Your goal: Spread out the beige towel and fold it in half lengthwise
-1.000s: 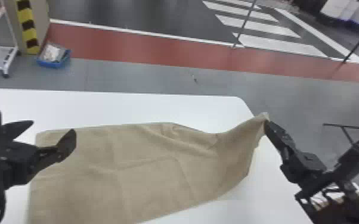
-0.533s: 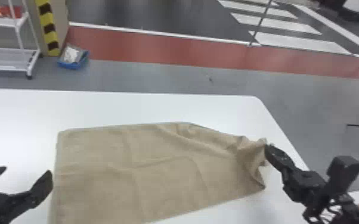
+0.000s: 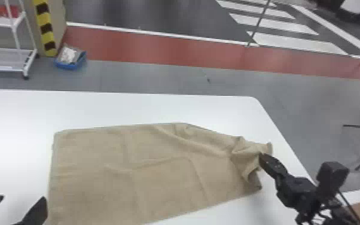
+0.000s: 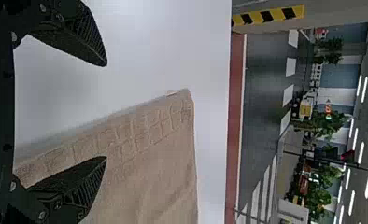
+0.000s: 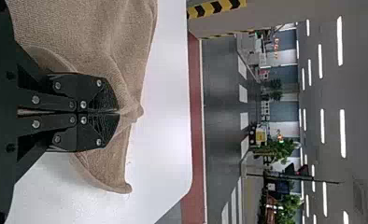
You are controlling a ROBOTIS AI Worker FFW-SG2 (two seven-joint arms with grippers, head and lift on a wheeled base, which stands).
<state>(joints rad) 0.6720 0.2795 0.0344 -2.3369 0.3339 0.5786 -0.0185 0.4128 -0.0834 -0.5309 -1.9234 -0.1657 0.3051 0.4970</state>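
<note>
1. Jaws, right gripper (image 3: pixel 262 158): drawn together, tips meeting on a pinch of beige towel (image 3: pixel 158 173) at its bunched right end.
2. Jaws, left gripper (image 3: pixel 22 198): parted wide, gap empty; in the left wrist view, one finger is above bare tabletop, the other overlaps the towel.
3. Right arm: black, entering from the head view's lower right, slanting inward across the table's right edge. Left fingers: at the lower left, tips directed away from the robot, beside the towel's left edge.
4. Towel: soft woven cloth, spread broadly on a white table (image 3: pixel 24 119); straight left edge, shallow creases mid-cloth, gathered folds at right.
5. Left wrist view, detail: squared pattern (image 4: pixel 149 123) banding one towel edge near a corner; ridged black finger faces.
6. Right wrist view, detail: screw-studded finger plates, pinched cloth just past their tips, a loose rounded flap beside them.
7. Head view, surroundings: blue bin (image 3: pixel 70 64) on grey floor beside a striped yellow-and-black post (image 3: pixel 45 30); white wheeled rack (image 3: pixel 3 64) at left
</note>
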